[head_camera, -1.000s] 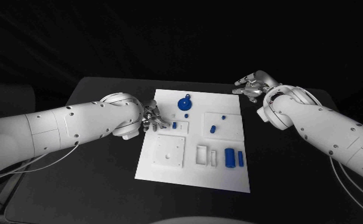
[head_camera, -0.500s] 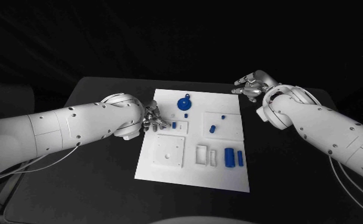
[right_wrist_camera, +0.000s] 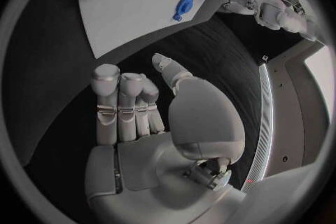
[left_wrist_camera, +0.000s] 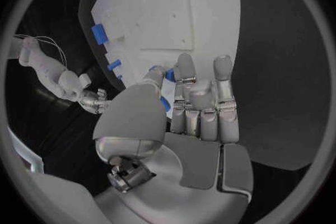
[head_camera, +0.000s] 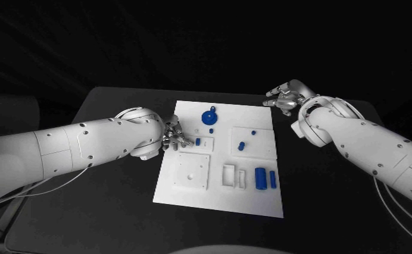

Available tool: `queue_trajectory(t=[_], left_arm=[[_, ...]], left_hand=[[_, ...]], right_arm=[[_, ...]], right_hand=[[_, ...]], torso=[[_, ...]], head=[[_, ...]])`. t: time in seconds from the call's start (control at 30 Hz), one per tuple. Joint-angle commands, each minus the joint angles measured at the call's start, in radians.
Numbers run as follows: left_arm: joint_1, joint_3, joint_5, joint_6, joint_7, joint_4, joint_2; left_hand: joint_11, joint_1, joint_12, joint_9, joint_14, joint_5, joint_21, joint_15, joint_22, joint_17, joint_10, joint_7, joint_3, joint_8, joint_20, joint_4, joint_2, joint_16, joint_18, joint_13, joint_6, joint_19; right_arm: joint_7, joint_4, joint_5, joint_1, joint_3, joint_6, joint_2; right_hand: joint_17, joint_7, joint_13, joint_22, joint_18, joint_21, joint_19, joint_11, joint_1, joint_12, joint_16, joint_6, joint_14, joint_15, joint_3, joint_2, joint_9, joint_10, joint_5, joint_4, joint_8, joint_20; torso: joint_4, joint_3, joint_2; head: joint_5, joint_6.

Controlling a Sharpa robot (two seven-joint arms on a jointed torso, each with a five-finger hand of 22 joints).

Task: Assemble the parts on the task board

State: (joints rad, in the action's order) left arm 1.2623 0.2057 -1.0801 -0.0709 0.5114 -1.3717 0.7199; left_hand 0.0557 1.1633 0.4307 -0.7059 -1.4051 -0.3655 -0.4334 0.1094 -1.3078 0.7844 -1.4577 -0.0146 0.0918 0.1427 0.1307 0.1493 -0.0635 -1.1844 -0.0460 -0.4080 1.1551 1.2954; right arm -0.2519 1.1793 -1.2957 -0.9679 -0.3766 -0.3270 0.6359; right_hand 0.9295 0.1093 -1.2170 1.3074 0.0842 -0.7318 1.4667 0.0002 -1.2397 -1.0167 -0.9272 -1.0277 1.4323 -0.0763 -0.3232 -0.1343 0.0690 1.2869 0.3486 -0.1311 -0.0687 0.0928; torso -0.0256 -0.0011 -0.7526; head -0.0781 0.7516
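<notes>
Head view: blue parts [head_camera: 259, 179] lie loose across the board [head_camera: 219, 197]; assembly appears barely begun. Left hand [head_camera: 176, 135] hovers at the board's left edge, its grasp indeterminable. Right hand [head_camera: 287, 96] waits off the board's far right corner, released, empty.

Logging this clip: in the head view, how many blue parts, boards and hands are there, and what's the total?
blue parts: 7 that I can make out
board: 1
hands: 2, the left hand and the right hand
Total: 10
</notes>
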Motion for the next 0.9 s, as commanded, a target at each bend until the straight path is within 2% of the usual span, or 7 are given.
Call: queue_trajectory(t=[0.03,0.33,0.57,0.7,0.9], left_arm=[[-0.012,0.008,-0.020,0.012,0.032,0.001,-0.002],[-0.016,0.008,-0.032,0.000,0.033,0.009,-0.010],[-0.020,0.008,-0.035,-0.018,0.031,0.011,-0.011],[-0.020,0.008,-0.033,-0.022,0.029,0.011,-0.011],[-0.020,0.008,-0.028,-0.025,0.028,0.011,-0.010]], left_hand=[[0.002,0.007,0.009,-0.045,0.000,-0.009,-0.008,0.006,-0.018,-0.001,0.008,0.025,0.002,-0.008,0.003,0.010,-0.009,-0.004,0.015,-0.002,-0.032,-0.001],[0.003,0.013,0.009,-0.059,0.001,-0.033,-0.008,0.007,-0.017,-0.002,0.012,0.025,0.005,-0.016,0.004,0.003,0.002,-0.003,0.016,-0.001,-0.033,-0.002],[0.003,0.001,0.009,-0.063,0.001,-0.027,-0.008,0.007,-0.017,-0.005,0.014,0.026,0.000,-0.020,0.004,0.013,0.002,-0.001,0.016,-0.001,-0.034,0.000],[0.002,-0.006,0.010,-0.067,0.001,-0.008,-0.007,0.006,-0.016,-0.007,0.014,0.027,-0.001,-0.023,0.003,0.030,-0.010,0.001,0.015,-0.001,-0.032,0.001],[0.001,-0.006,0.011,-0.068,0.001,0.001,-0.004,0.005,-0.017,-0.010,0.015,0.029,0.003,-0.031,0.003,0.054,-0.030,0.003,0.014,-0.001,-0.029,0.002]], right_arm=[[0.007,0.002,-0.004,0.001,0.000,0.005,0.000],[0.007,0.003,-0.004,0.001,0.000,0.004,0.001],[0.007,0.003,-0.004,0.002,0.000,0.004,0.002],[0.007,0.003,-0.004,0.002,0.000,0.004,0.002],[0.006,0.003,-0.005,0.003,0.000,0.004,0.003]], right_hand=[[0.001,0.002,-0.001,0.029,0.006,-0.001,0.055,-0.004,0.005,-0.003,0.003,-0.004,0.007,0.001,-0.004,-0.001,-0.001,-0.003,0.003,-0.001,0.006,0.004],[0.001,0.002,-0.001,0.029,0.006,-0.001,0.055,-0.004,0.005,-0.003,0.003,-0.004,0.007,0.001,-0.004,-0.001,-0.001,-0.003,0.003,-0.001,0.006,0.004],[0.001,0.002,-0.001,0.029,0.006,-0.001,0.055,-0.004,0.005,-0.003,0.003,-0.004,0.007,0.001,-0.004,-0.001,-0.001,-0.003,0.003,-0.001,0.006,0.004],[0.001,0.002,-0.001,0.029,0.006,-0.001,0.055,-0.004,0.005,-0.003,0.003,-0.004,0.007,0.001,-0.004,-0.001,-0.001,-0.003,0.003,-0.001,0.006,0.004],[0.001,0.002,-0.001,0.029,0.006,-0.001,0.055,-0.004,0.005,-0.003,0.003,-0.004,0.007,0.001,-0.004,-0.001,-0.001,-0.003,0.003,-0.001,0.006,0.004]], torso=[[0.0001,0.0003,0.000],[0.0006,-0.0002,0.000],[0.0001,0.0000,0.000],[0.0001,-0.0009,0.000],[0.0000,-0.0008,0.000]], head=[[0.001,-0.001],[0.004,0.000],[0.005,0.000],[0.006,0.000],[0.006,-0.001]])
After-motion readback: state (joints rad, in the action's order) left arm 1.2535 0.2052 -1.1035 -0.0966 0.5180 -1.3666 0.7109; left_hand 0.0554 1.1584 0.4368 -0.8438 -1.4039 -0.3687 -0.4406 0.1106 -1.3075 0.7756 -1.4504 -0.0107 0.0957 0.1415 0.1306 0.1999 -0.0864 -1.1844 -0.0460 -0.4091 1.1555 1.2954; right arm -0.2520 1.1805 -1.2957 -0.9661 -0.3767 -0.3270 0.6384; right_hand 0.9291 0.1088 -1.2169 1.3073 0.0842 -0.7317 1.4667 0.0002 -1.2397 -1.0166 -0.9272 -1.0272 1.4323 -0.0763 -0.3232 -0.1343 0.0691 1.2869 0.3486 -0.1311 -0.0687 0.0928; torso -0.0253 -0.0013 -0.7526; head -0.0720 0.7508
